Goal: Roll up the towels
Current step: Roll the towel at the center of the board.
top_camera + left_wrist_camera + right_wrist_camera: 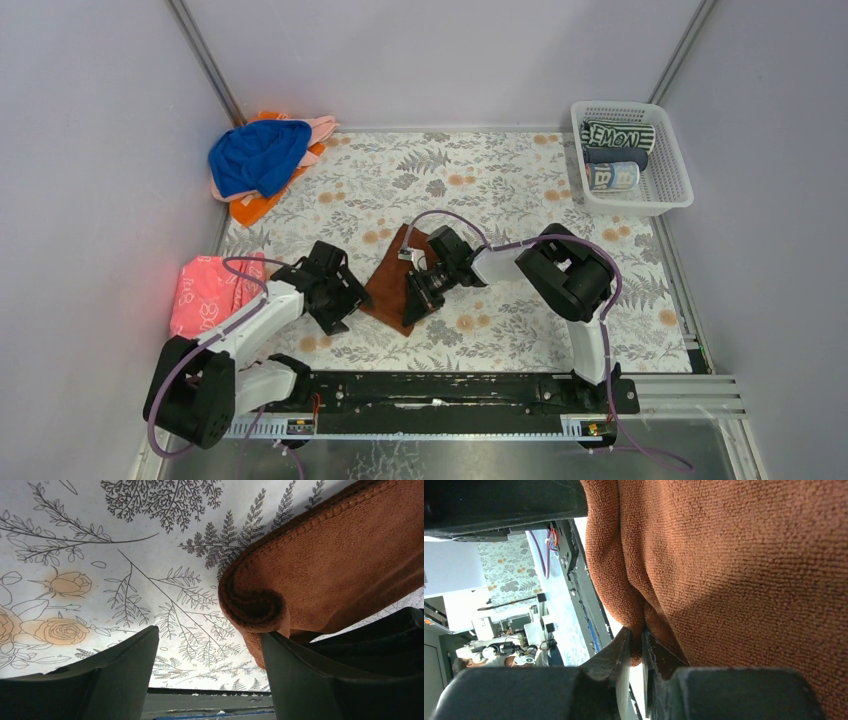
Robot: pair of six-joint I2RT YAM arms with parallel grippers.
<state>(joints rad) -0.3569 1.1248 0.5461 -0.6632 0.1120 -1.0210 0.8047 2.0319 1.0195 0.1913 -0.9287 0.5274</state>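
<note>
right wrist view: my right gripper [635,635] pinches an edge of the brown towel [749,580], lifting it to roll; my left gripper [207,632] hangs unclenched beside its curled end, mid floral table cover [100,530], likely to steady it.

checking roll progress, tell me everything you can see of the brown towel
The brown towel is rust-coloured terry with a stitched hem, lying mid-table on the floral cover. One edge is curled into a small spiral, right beside the open left tool. The right tool is shut on a fold of it.
</note>
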